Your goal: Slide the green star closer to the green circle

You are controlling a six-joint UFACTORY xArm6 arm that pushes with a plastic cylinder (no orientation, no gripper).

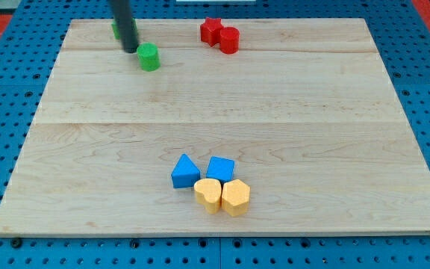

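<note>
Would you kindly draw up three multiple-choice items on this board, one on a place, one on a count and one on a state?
1. Where does the blue and yellow group lie?
A. the view's top right
B. the view's bottom, near the middle
C. the view's left edge

2. How many red blocks show?
A. two
B. one
C. four

3. How do the two red blocks stand?
A. far apart
B. stacked
C. touching, side by side

Key: 1 B, the blue triangle, blue block and two yellow blocks cluster there. 2 A, a red star and a red block. 3 C, no gap shows between them.
</note>
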